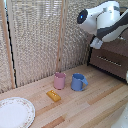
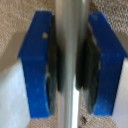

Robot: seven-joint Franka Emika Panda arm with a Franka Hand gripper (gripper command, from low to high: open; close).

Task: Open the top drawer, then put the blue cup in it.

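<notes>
No readable text in either view.
You'll find no labels, brands, numbers or signs to log: both views are too blurred and low-res to make out any lettering on any surface.

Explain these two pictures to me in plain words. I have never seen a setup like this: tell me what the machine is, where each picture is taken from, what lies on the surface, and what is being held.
The white machine in the exterior view is a robot arm, filmed by a camera standing off it. It reaches toward a dark brown dresser at that view's right.

On the wooden table stand a pink cup and a blue cup, side by side. In front of them lie a small yellow block and a white plate.

The other picture comes from a camera on the arm's wrist. It shows two blue fingers closed on a silver bar handle, apparently a drawer's.
</notes>
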